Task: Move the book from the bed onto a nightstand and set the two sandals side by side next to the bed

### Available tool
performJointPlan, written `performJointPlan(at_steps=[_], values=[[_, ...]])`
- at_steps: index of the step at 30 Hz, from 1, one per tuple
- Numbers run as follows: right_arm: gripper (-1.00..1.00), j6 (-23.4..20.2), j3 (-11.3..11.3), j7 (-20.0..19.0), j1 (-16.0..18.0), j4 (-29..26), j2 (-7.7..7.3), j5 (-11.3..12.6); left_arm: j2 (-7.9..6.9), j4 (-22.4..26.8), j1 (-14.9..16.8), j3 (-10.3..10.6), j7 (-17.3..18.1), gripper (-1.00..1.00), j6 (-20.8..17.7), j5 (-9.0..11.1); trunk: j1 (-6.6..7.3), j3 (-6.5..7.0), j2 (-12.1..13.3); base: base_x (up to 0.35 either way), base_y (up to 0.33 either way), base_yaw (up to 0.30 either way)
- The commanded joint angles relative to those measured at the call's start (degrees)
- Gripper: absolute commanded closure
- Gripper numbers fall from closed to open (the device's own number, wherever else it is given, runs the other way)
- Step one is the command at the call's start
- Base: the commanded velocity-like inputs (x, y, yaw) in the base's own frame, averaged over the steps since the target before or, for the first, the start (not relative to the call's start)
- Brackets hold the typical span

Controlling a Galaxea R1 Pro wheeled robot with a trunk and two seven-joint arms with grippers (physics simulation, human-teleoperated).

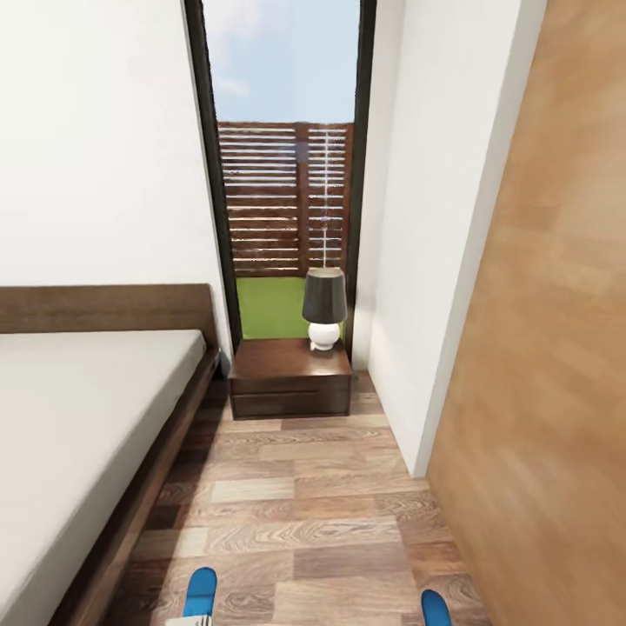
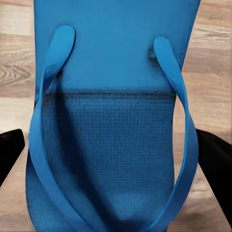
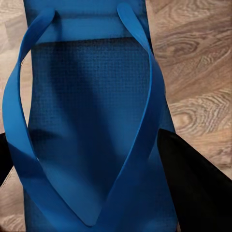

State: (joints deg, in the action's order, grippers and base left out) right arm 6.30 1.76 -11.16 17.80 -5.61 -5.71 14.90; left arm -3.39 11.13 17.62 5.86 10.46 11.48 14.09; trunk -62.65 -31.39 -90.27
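Plank floor (image 1: 296,522) runs between bed (image 1: 78,417) and nightstand (image 1: 291,378).

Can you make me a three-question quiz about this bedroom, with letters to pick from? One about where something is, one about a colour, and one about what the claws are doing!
1. Where does the lamp stand?
A. on the bed
B. on the nightstand
C. on the floor

2. What colour are the sandals?
A. red
B. green
C. blue

3. How does the left claw stand?
A. a finger on each side of a sandal
B. holding a book
C. resting on the bed

Answers:
1 B, the lamp sits on the dark nightstand beside the bed.
2 C, the left sandal and right sandal are bright blue.
3 A, black fingers flank the sandal.
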Motion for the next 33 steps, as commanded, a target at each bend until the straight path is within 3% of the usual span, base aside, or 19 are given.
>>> performJointPlan(at_steps=[1, 19, 33], values=[[1.0, 0.12, 0.17, -0.28, 0.05, 0.08, -0.01, 0.41, -0.04, -0.06, 0.05, 0.45, 0.09, 1.0, 0.21, 0.59, -0.03, -0.06, -0.02, 0.326, 0.0, 0.003], [1.0, 0.14, 0.17, -0.28, 0.05, 0.08, -0.01, 0.4, -0.01, -0.06, 0.05, 0.47, 0.09, 1.0, 0.21, 0.59, -0.03, -0.06, -0.02, 0.326, 0.0, 0.002], [1.0, 0.15, 0.17, -0.28, 0.05, 0.08, -0.01, 0.4, -0.03, -0.06, 0.05, 0.47, 0.09, 1.0, 0.21, 0.59, -0.03, -0.06, -0.02, 0.326, -0.037, 0.104]])
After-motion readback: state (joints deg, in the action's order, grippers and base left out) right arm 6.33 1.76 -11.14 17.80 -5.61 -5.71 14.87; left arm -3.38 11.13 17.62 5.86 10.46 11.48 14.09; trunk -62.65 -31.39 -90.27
